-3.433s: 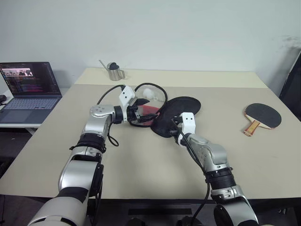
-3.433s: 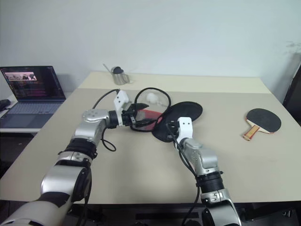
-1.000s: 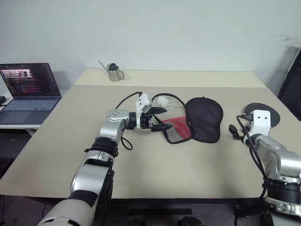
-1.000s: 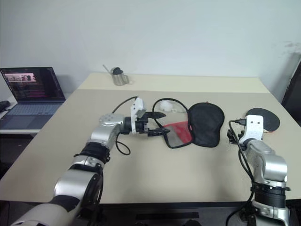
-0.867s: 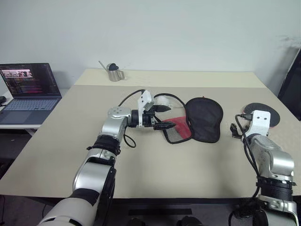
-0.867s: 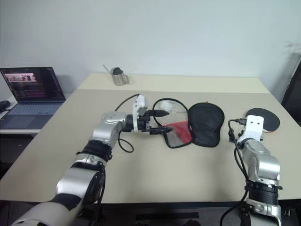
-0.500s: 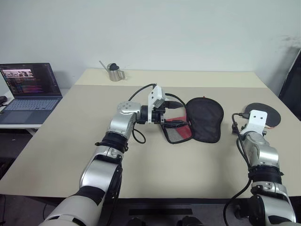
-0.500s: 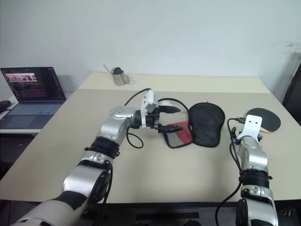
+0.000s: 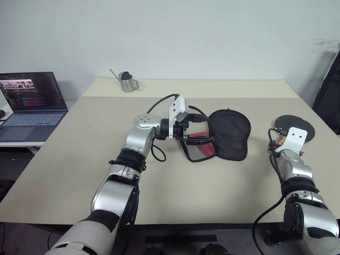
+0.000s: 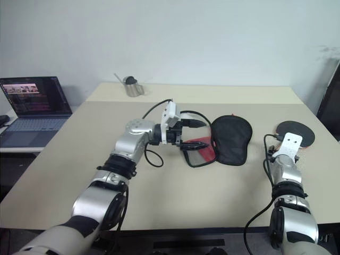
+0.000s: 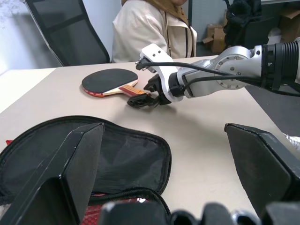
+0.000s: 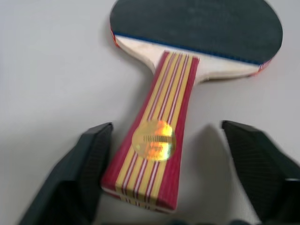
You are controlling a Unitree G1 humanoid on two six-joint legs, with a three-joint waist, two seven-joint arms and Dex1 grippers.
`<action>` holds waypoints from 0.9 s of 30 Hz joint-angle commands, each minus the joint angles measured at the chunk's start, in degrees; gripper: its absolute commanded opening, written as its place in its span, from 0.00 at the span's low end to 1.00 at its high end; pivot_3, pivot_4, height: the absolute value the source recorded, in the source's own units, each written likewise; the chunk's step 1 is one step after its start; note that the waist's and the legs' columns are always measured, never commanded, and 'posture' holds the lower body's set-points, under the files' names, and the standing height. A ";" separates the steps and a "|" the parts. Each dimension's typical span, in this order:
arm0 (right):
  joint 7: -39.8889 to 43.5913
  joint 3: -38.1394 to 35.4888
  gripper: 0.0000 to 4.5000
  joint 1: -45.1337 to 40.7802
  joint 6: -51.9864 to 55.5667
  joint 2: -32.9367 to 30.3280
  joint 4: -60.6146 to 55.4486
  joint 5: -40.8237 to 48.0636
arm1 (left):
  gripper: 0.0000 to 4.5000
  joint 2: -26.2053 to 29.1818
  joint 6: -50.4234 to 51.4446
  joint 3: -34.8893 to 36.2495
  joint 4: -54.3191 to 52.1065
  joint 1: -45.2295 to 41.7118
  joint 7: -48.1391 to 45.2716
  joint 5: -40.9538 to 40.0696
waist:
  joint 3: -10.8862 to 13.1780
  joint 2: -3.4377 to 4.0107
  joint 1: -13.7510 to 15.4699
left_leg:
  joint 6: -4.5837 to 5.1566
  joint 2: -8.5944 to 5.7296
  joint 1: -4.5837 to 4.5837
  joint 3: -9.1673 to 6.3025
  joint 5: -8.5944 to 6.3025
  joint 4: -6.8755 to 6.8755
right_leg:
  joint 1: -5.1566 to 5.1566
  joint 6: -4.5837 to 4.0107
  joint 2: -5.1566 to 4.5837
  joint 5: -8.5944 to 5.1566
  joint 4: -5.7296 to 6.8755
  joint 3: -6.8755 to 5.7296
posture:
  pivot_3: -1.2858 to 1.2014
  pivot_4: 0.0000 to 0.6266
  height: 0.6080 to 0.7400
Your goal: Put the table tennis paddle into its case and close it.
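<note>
Counter: wide beige top carrying everything; both tools work over its right half.

Case: paddle-shaped black fabric pouch with red panel and black mesh, lying flat and unzipped, the black flap folded away from the left tool. The left tool hangs just beside the mesh side with its 2 black fingers spread wide and nothing between them; released. Risk 1: nothing pins the pouch, so a paddle pushed in from the far side could slide the soft fabric along the counter or fold the flap shut over the mouth. The left tool would need to clamp or lift an edge before insertion.

Paddle: round black rubber face, red edge, striped light-wood handle, flat on the counter, well apart from the case. The right tool straddles the handle butt, 1 finger on each side, a gap on both sides; partly open, not yet grasping. Risk 2: the handle sits closer to 1 finger, so on closing, that finger may meet it first and swing the paddle. Risk 3: a grip this near the butt leaves the heavy head unsupported, and it may droop or twist on lifting.

Person in a pale jacket seated beyond the paddle; a wide carry could pass close.
</note>
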 commanded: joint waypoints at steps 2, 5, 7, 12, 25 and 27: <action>-1.32 0.39 0.48 0.04 0.01 -0.97 -2.03 -0.34 | 1.00 -0.22 -1.60 -0.01 -1.13 -1.32 -0.51 -0.64 | 0.00 0.00 0.01 | 0.00 0.00 0.00 0.00 0.00 0.00 | 0.00 0.00 0.00 0.00 0.01 0.00 | 0.52 0.24 1.00; -1.23 1.46 0.34 2.40 1.46 -1.14 -5.50 -1.08 | 1.00 -0.43 -1.84 -0.22 -1.14 -1.02 -0.51 -0.55 | 0.00 0.01 0.01 | 0.00 -0.01 0.00 0.01 0.00 0.02 | 0.01 0.00 0.00 0.00 0.01 0.01 | 0.52 0.24 1.00; -0.84 2.23 0.34 4.45 2.90 -1.35 -8.59 -1.38 | 1.00 -0.53 -1.89 -0.42 -1.43 -0.67 -0.63 -0.54 | 0.00 0.01 0.02 | 0.00 0.00 0.00 -0.02 0.00 0.00 | 0.00 0.00 0.00 0.00 0.02 -0.01 | 0.52 0.24 1.00; 3.34 3.32 0.34 17.24 15.39 -2.85 -32.42 -0.02 | 1.00 -0.10 -0.72 -1.16 -4.04 1.42 -1.84 -1.08 | -0.05 0.11 0.63 | 0.00 -0.01 -0.01 -0.07 0.00 -0.03 | 0.00 0.00 0.00 -0.02 0.02 -0.06 | 0.52 0.24 1.00; 13.69 -0.59 0.34 41.40 50.80 -2.92 -84.41 14.79 | 1.00 0.78 6.34 -3.72 -14.48 7.09 -4.62 -3.74 | -0.04 0.29 0.09 | 0.14 0.04 0.37 -0.17 0.08 0.07 | 0.09 0.05 0.12 -0.26 0.54 0.02 | 0.52 0.24 1.00; 15.07 -0.60 0.34 43.64 51.55 -3.74 -84.45 14.61 | 1.00 0.37 6.28 -4.11 -14.29 7.00 -4.63 -3.59 | -0.03 0.29 0.12 | 0.24 0.03 0.45 -0.21 0.15 0.07 | 0.18 -0.04 0.13 -0.29 0.54 0.00 | 0.52 0.24 1.00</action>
